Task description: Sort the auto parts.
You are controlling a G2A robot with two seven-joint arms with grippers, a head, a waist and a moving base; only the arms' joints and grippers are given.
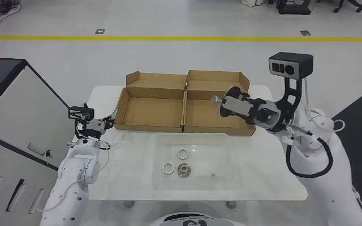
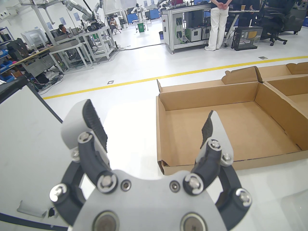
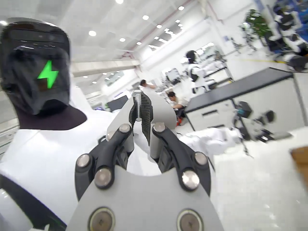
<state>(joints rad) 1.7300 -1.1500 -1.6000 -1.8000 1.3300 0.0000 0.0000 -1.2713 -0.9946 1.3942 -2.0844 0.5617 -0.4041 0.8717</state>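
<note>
**Right tool** [image 3: 140, 96]: pressed together on a threaded bolt [image 3: 137, 108], which lies along the ribbed pads [image 3: 145, 114]. You can read the thread plainly in the right wrist view. In the top view the bolt is no more than a grey speck at the tool's tip. From above, you see this tool hanging over the right-hand box [image 1: 203, 117], toward its far wall.

**Left tool** [image 2: 151, 111]: spread wide, with nothing between the fingers. It is held well up at the surface's left edge, just beside the near left corner of the left-hand box [image 2: 228, 126].

**Boxes:** both are open brown cardboard with flaps raised on the far side. They stand side by side, touching, across the far half of the surface [image 1: 130, 175].

**Loose parts:** these lie near the middle of the front edge, and the top view gives them to you.
- Two white rings [image 1: 183, 152] [image 1: 168, 167].
- A grey metal flanged part [image 1: 184, 169], just beside the nearer ring.
- A small fastener [image 1: 212, 174], apart toward the right edge.

**Markings:** a yellow line [image 1: 169, 38] crosses the floor beyond the far edge. Lettering in the room behind is too small to read.
</note>
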